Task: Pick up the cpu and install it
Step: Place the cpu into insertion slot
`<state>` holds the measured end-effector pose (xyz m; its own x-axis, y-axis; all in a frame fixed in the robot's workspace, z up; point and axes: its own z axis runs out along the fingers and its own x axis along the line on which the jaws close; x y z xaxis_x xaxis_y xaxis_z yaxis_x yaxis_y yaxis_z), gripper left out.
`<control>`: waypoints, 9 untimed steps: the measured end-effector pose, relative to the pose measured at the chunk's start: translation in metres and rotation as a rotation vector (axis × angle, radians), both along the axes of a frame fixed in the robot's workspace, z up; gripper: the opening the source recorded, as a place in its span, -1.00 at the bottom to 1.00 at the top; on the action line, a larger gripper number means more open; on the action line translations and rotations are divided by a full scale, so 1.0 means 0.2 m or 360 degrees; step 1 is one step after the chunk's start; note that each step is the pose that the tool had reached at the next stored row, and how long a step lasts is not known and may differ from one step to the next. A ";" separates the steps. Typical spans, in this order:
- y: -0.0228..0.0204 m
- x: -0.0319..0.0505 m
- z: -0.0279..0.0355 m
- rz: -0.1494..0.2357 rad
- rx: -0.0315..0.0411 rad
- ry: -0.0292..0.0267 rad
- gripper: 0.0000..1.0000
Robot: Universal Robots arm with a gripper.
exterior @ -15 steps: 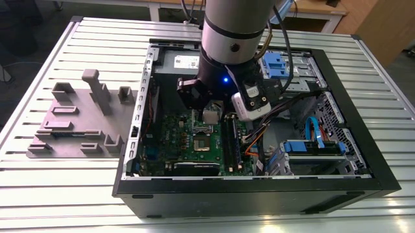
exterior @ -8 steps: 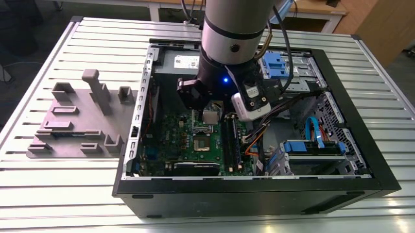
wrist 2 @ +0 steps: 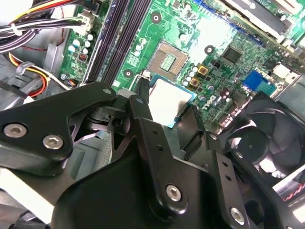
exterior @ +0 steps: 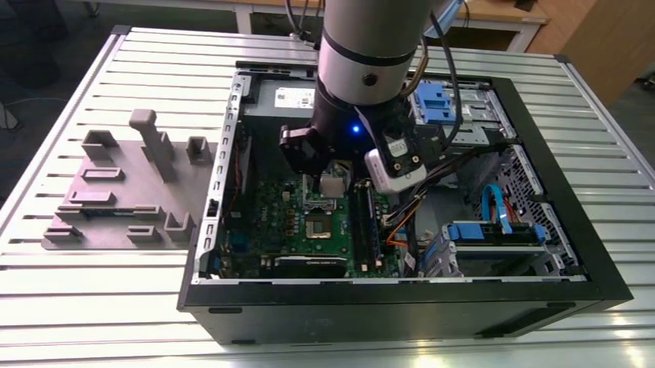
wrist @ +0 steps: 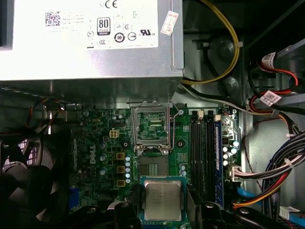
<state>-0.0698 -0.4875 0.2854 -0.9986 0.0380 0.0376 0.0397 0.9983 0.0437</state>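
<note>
The cpu (wrist: 162, 198) is a small square chip with a silver-grey top, and my gripper (wrist: 162, 212) is shut on it, one black finger (wrist: 129, 206) on each of two opposite edges. It hangs level just above the green motherboard (wrist: 100, 157), beside the open socket (wrist: 153, 165), whose metal load plate (wrist: 151, 125) is swung up. In the second wrist view the cpu (wrist 2: 167, 95) sits between the fingers (wrist 2: 143, 102), short of the socket (wrist 2: 169, 57). In the exterior view the gripper (exterior: 333, 185) is low inside the computer case (exterior: 409, 295), just behind the socket (exterior: 319, 227).
A grey power supply box (wrist: 90, 43) with a white label sits behind the socket. Memory slots (wrist: 202, 152) and cable bundles (wrist: 267, 162) lie on one side, a black fan (wrist 2: 257, 138) on the other. A grey fixture tray (exterior: 113, 192) stands on the slatted table at the exterior view's left.
</note>
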 end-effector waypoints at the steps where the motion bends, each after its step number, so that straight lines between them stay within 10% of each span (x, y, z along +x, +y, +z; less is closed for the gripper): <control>1: -0.004 0.000 -0.008 0.0000 0.0000 -0.00003 -0.06; 9: -0.013 0.002 -0.081 -0.0036 0.0000 -0.00004 -0.06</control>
